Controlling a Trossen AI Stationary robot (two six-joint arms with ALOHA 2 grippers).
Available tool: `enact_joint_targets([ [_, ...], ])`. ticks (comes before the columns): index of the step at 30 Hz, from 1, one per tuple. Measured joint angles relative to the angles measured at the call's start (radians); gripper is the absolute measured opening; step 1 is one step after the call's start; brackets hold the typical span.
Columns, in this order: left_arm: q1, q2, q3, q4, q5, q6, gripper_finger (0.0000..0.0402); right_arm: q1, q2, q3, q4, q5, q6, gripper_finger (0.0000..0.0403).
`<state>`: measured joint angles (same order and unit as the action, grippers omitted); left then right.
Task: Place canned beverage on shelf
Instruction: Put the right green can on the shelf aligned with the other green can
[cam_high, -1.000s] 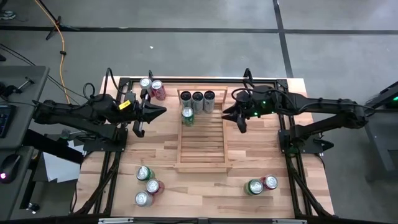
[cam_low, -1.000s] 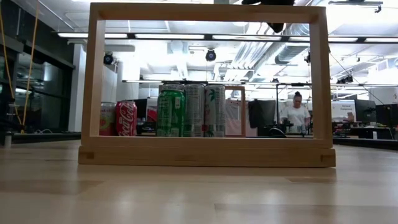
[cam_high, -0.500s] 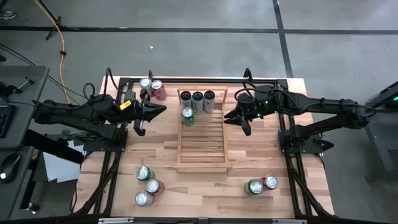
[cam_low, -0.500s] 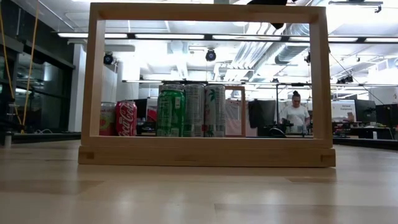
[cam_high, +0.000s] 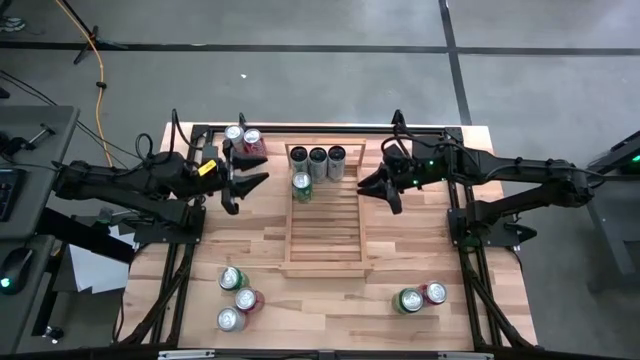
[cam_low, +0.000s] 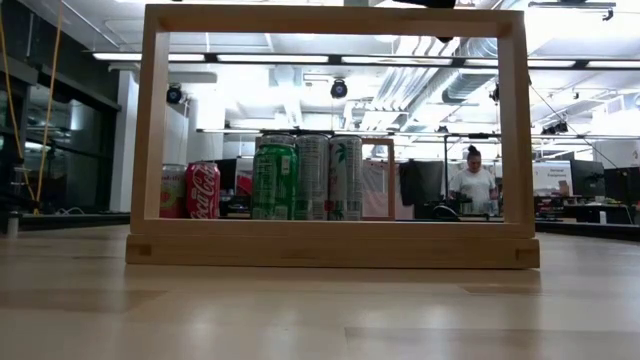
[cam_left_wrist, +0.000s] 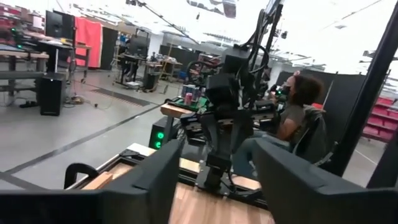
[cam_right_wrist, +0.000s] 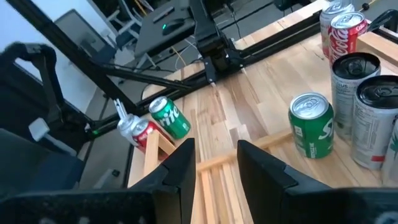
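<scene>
From overhead I see the shelf (cam_high: 323, 210) lying in the middle of the table (cam_high: 420, 250), with three dark-topped cans (cam_high: 318, 158) in a row at its far end and one green can (cam_high: 301, 185) standing on the slats just in front of the leftmost of them. My left gripper (cam_high: 243, 182) hangs above the table to the left of the shelf, near the pair of cans (cam_high: 243, 139) at the far left corner; its fingers (cam_left_wrist: 155, 180) stand well apart with nothing between them. My right gripper (cam_high: 381, 192) hangs to the right of the shelf's far end, with its fingertips high over the rail; its fingers (cam_right_wrist: 180, 165) show a narrow gap and hold nothing. Three cans (cam_high: 236, 298) lie clustered near the front left of the table and two more (cam_high: 420, 297) at the front right. A person (cam_low: 472, 180) shows in the room behind, in the low view.
</scene>
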<state>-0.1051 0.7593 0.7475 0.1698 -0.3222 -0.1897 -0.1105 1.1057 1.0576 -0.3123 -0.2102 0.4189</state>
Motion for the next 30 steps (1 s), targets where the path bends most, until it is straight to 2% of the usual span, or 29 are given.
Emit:
enact_joint_targets([
  [3, 0.0, 0.0, 0.0, 0.0, 0.008, -0.041, 0.0241, 0.0, 0.0, 0.0, 0.011, 0.004, 0.025, 0.0106],
  [6, 0.0, 0.0, 0.0, -0.002, 0.073, -0.067, 0.0261, 0.0, 0.0, 0.0, 0.035, 0.033, 0.003, 0.0108],
  [8, 0.0, 0.0, 0.0, -0.005, 0.108, -0.058, 0.0265, 0.0, 0.0, 0.0, 0.049, 0.067, -0.023, 0.0108],
  [12, -0.001, 0.0, 0.0, -0.022, 0.114, -0.045, 0.0262, 0.0, 0.0, 0.0, 0.078, 0.163, -0.03, 0.0108],
  [14, -0.001, 0.0, 0.0, -0.024, 0.132, -0.044, 0.0242, 0.0, 0.0, 0.0, 0.094, 0.202, -0.012, 0.0108],
  [16, -0.001, -0.001, 0.001, -0.047, 0.145, -0.043, 0.0199, 0.0, 0.001, 0.0, 0.102, 0.218, -0.003, 0.0108],
  [20, -0.001, 0.0, 0.001, -0.137, 0.153, -0.041, 0.0049, 0.0, 0.001, 0.0, 0.105, 0.218, -0.001, 0.0108],
  [21, -0.001, 0.0, 0.001, -0.156, 0.153, -0.038, 0.0026, 0.0, 0.001, 0.0, 0.105, 0.22, -0.001, 0.0108],
  [25, -0.001, 0.0, 0.001, -0.166, 0.135, -0.04, 0.0013, 0.0, 0.001, 0.0, 0.109, 0.27, 0.009, 0.0128],
  [30, -0.001, 0.0, 0.001, -0.167, 0.121, -0.041, 0.0004, 0.0, 0.001, 0.0, 0.115, 0.274, 0.029, 0.0208],
])
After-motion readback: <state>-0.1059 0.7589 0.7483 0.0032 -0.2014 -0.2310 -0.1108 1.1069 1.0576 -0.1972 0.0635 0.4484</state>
